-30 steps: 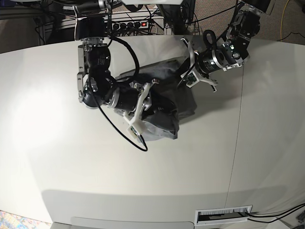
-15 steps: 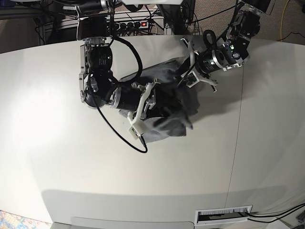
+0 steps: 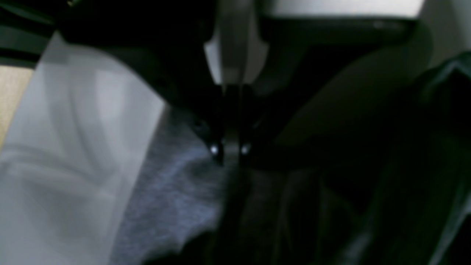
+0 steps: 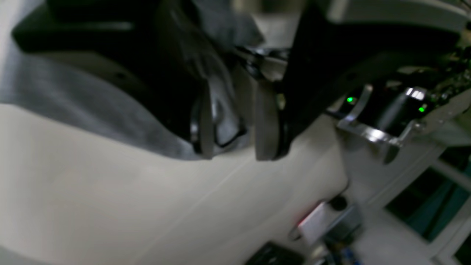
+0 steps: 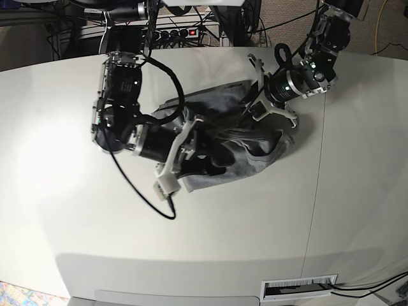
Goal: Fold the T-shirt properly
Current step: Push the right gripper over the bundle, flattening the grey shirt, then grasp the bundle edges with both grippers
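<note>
The shirt (image 5: 236,156) lies bunched mid-bench (image 5: 76,242), its long axis running between both arms. The left hand (image 5: 255,105) is clamped on its far edge. The right hand (image 4: 230,147), jaws partly apart, sits at the near fold, cloth between them.

black arms (image 5: 124,95) with white brackets, looping black cables, green indicator lights

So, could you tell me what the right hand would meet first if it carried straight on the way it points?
Probably the T-shirt: the right hand points into the bunched grey cloth, though depth is unclear.
</note>
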Robot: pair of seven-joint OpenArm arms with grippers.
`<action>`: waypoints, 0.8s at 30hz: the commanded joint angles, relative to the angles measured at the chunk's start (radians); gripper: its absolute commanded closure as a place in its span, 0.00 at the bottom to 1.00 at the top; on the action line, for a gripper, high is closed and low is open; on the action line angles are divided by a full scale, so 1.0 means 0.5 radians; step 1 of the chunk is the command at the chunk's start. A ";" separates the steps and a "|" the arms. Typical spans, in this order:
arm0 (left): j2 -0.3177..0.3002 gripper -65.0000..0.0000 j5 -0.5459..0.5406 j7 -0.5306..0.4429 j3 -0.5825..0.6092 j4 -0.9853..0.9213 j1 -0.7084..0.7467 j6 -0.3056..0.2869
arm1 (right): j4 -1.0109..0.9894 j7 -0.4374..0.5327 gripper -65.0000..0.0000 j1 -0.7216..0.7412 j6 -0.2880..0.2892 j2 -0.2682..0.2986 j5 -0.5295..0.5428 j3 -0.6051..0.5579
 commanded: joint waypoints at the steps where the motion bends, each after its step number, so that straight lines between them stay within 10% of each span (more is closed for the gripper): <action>1: -0.011 1.00 -0.021 -0.042 -0.008 0.042 -0.015 0.007 | 0.056 0.037 0.69 0.041 0.010 0.001 0.032 0.047; 7: -0.010 1.00 -0.021 -0.042 -0.007 0.042 -0.013 0.007 | 0.066 0.043 0.70 0.040 0.010 0.199 -0.074 0.216; 12: -0.010 1.00 -0.021 -0.042 -0.007 0.041 -0.013 0.007 | 0.066 0.068 1.00 0.040 0.010 0.424 -0.188 0.215; 24: -0.009 1.00 -0.022 -0.074 -0.007 0.041 -0.014 0.007 | -0.188 0.480 1.00 -0.005 0.010 0.534 -0.761 -0.036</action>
